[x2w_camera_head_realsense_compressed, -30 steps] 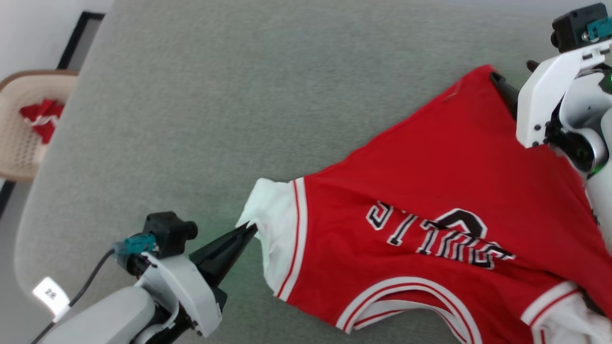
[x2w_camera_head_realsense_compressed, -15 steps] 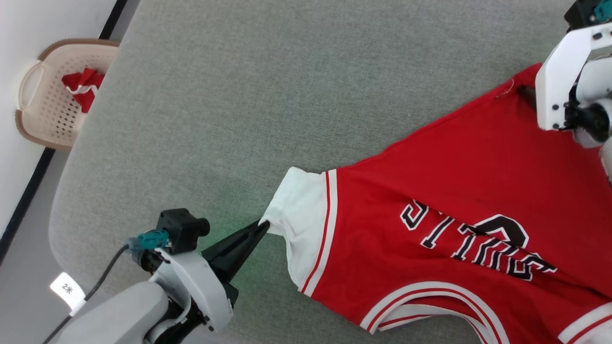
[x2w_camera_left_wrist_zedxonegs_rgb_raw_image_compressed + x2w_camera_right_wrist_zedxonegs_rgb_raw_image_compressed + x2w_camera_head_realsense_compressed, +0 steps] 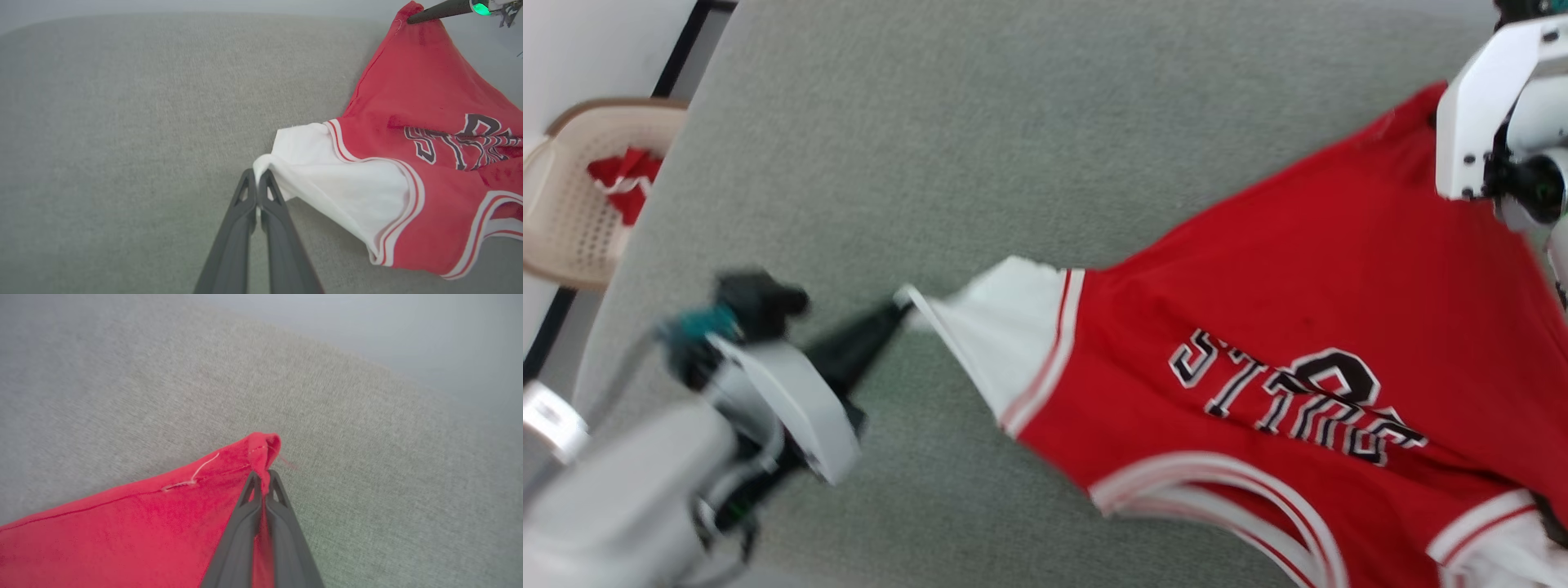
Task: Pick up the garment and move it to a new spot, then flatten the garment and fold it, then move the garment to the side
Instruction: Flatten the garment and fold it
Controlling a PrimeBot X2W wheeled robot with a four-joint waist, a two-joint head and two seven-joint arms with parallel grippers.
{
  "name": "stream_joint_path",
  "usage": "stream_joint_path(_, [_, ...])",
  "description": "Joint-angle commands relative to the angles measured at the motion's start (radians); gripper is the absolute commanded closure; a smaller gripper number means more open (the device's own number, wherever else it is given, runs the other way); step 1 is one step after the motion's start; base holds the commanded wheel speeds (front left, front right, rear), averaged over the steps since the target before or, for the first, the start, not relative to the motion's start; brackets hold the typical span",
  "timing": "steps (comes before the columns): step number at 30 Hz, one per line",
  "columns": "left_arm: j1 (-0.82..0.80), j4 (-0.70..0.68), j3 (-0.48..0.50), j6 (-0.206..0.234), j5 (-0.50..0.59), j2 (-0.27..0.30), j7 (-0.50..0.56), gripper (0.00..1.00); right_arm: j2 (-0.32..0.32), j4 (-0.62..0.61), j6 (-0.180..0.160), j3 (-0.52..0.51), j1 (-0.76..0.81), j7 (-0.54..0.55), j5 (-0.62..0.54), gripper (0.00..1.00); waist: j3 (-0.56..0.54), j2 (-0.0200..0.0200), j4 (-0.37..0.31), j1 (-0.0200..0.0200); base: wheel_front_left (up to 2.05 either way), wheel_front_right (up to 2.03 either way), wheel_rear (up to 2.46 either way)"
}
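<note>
Head view is showing the red jersey-knit garment (image 3: 1298, 269), with white short sleeves and striped trim, spreading print-side up over the right part of the grey cloth-covered tabletop (image 3: 1013, 122) and running out of the picture at the lower right. The left gripper (image 3: 256, 174) is sitting toward the tabletop's left side. Its two long dark fingers are pressing together on the cuff edge of one white sleeve (image 3: 327, 175), which is rising off the tabletop in a taut fold. The right gripper (image 3: 264, 476) is working near the tabletop's far right, its fingers likewise pinching shut on a bunched red hem corner (image 3: 264, 444), beside a loose pale thread (image 3: 192, 475). Between the two pinches the cloth is pulling into a long diagonal while the black white-outlined print (image 3: 1298, 400) is wrinkling slightly. This is likely behaving as a light, thin, limp knit that is giving under tension and sagging wherever nothing is holding it. It is not looking fragile, but a narrow pinch may be slipping if the pull is sharp. The doubled, stitched edges — cuff, hem, collar band — are probably offering the surest bite, and gripping two opposite corners is probably helping the body to open flat rather than rope up.
</note>
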Motion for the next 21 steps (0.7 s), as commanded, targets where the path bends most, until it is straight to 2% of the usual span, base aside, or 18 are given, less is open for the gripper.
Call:
stream_joint_path(1, [-0.023, -0.008, 0.009, 0.007, -0.008, 0.013, 0.009, 1.0, -0.003, -0.011, -0.002, 0.002, -0.013, -0.01, 0.008, 1.0, -0.034, -0.0001, -0.034, 0.0, 0.0, 0.0, 0.0])
stream_joint_path(4, [-0.092, -0.041, 0.038, 0.026, -0.017, 0.051, 0.073, 1.0, -0.017, -0.057, -0.002, 0.009, -0.013, -0.04, 0.034, 1.0, -0.063, -0.0001, -0.064, 0.0, 0.0, 0.0, 0.0])
stream_joint_path(10, [-0.258, -0.052, 0.088, 0.029, -0.04, 0.103, 0.217, 1.0, -0.041, -0.154, -0.002, 0.014, -0.016, -0.079, 0.054, 1.0, -0.117, -0.0001, -0.129, 0.0, 0.0, 0.0, 0.0])
stream_joint_path(14, [-0.377, -0.008, 0.113, 0.037, -0.059, 0.099, 0.318, 1.0, -0.054, -0.222, -0.002, 0.0, -0.027, -0.095, 0.071, 1.0, -0.147, -0.0001, -0.17, 0.0, 0.0, 0.0, 0.0])
stream_joint_path(21, [-0.564, 0.112, 0.14, 0.055, -0.065, 0.055, 0.443, 1.0, -0.06, -0.345, -0.002, -0.037, -0.027, -0.098, 0.073, 1.0, -0.188, -0.0001, -0.225, 0.0, 0.0, 0.0, 0.0])
